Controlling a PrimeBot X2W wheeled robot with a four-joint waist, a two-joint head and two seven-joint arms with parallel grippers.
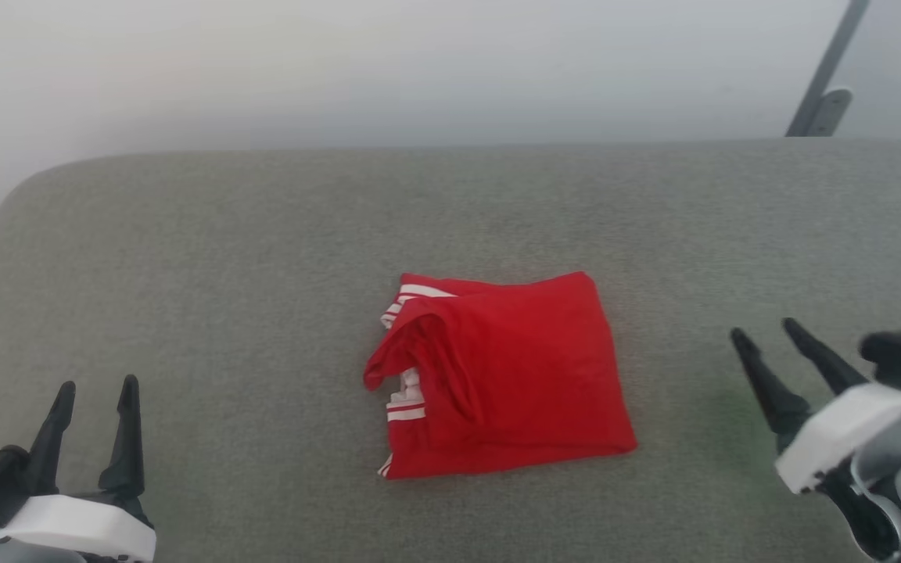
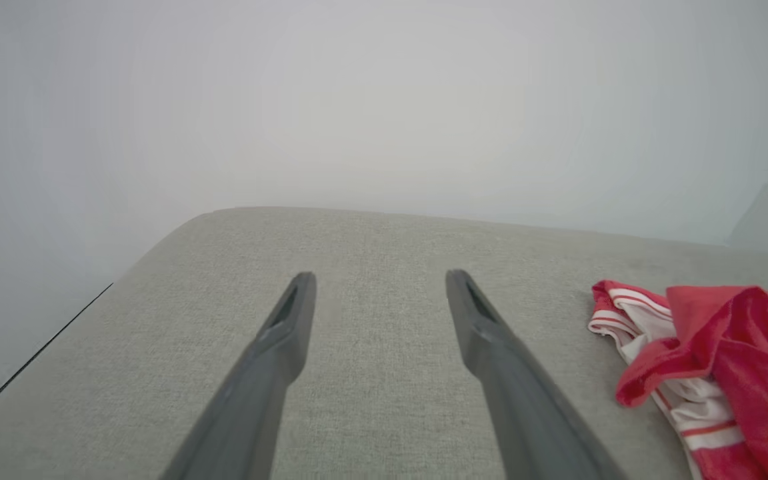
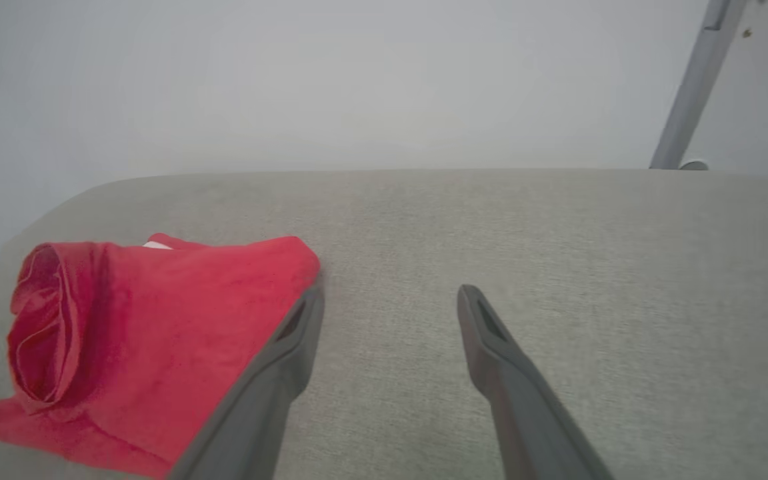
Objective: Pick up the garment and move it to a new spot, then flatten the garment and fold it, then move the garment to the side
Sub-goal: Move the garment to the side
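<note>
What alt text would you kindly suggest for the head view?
A folded red garment with white striped trim lies centred on a grey fabric surface. The open left claw sits at lower left and the open right claw at right, neither touching it.

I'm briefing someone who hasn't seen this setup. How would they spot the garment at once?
Start at the wide grey fabric surface. Near its middle, between the left gripper and right gripper, lies the garment, folded into a rough rectangle. Bright red cloth with white striped trim at its left edge sets it apart from the dark grippers.
</note>
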